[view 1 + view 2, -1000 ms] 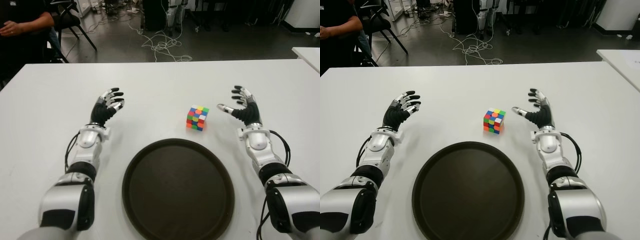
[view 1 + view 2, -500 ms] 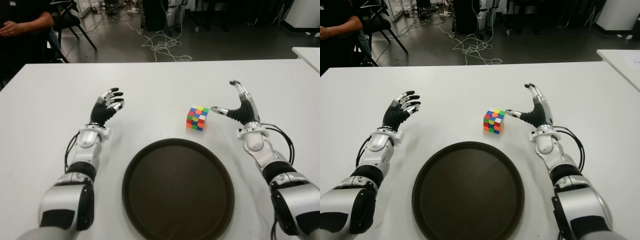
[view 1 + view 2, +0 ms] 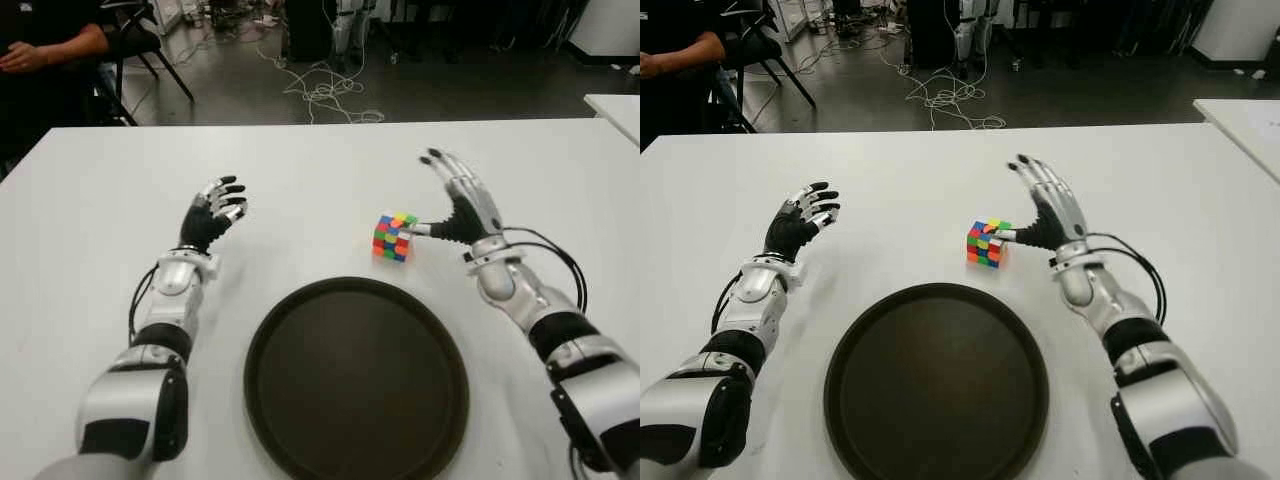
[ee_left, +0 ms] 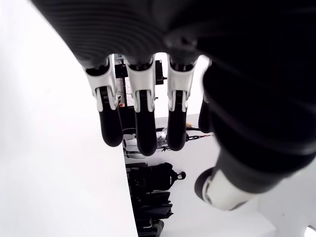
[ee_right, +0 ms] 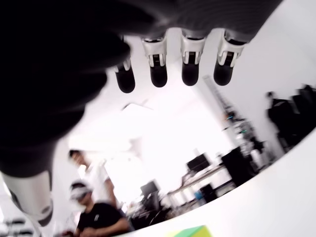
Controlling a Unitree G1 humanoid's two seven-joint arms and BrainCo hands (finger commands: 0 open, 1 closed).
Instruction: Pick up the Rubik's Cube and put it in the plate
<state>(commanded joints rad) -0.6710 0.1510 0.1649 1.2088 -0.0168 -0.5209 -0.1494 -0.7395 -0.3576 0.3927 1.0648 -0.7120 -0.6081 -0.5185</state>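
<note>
- Right hand [image 3: 455, 205]: fingers spread wide and holding nothing; the thumb tip reaches to the near side face of the Rubik's Cube [image 3: 394, 236], at or just short of contact. The four long fingers stand raised, above and beyond the cube, none on it.
- Rubik's Cube: sits on the white worktop [image 3: 300, 170], directly to the thumb side of the right hand. Not lifted, not enclosed.
- Plate [image 3: 356, 375]: dark, round, nothing in it; lies nearer the robot than the right hand and cube, close to the cube but apart from it.
- Left hand [image 3: 213, 212]: idle, well off to the far side of the cube from the right hand; fingers loosely curled, holding nothing.
- Stage, as judged: approach complete, grasp not yet made.
- Risk 1: the thumb alone pushes the cube sideways across the smooth worktop, if the fingers do not come down on the opposite face together with it.
- Risk 2: a grip on a corner or edge rather than flat faces would let the cube twist out during the lift.
- Risk 3: a low carry could catch the plate's rim.
</note>
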